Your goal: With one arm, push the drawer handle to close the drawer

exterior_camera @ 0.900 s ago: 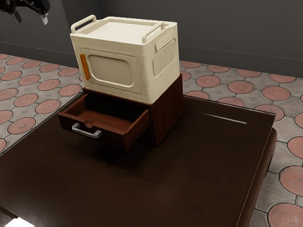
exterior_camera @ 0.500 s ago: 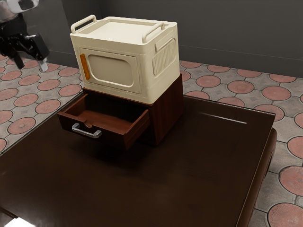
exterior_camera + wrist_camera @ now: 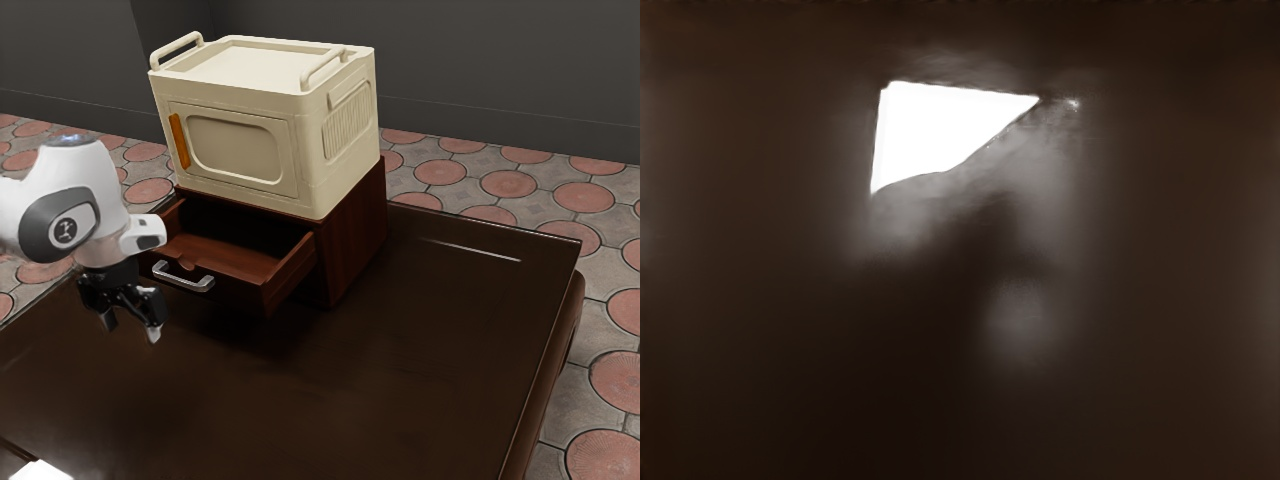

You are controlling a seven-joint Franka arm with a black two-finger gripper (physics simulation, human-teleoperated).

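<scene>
- The drawer (image 3: 235,289) is open, drawn out of the front of the brown wooden cabinet (image 3: 350,240), with part of its reddish-brown inside in view.
- The cabinet stands at the worktop's far corner in the exterior view, where the far edge and the edge on the exterior view's left run in behind it.
- On the drawer's front sits the silver handle (image 3: 184,279), a bar fixed at both ends, just below a small notch in the upper rim.
- The end effector (image 3: 131,325) is wide: its two black fingers point down and stand apart, with nothing between them.
- It hangs over the worktop (image 3: 400,350), out in front of the drawer and toward the edge on the exterior view's left. It is near the handle, with a gap showing between them.
- The white arm (image 3: 80,195) comes in from the exterior view's left and overlaps the drawer's outer corner in that view.
- On top of the cabinet rests a cream box (image 3: 240,165) with two raised rails, a panelled front, an orange strip (image 3: 179,141) and a ribbed side panel.
- The worktop is dark brown and glossy; the wrist view looks onto a dark brown surface with a bright white patch (image 3: 940,125) and hazy grey areas.
</scene>
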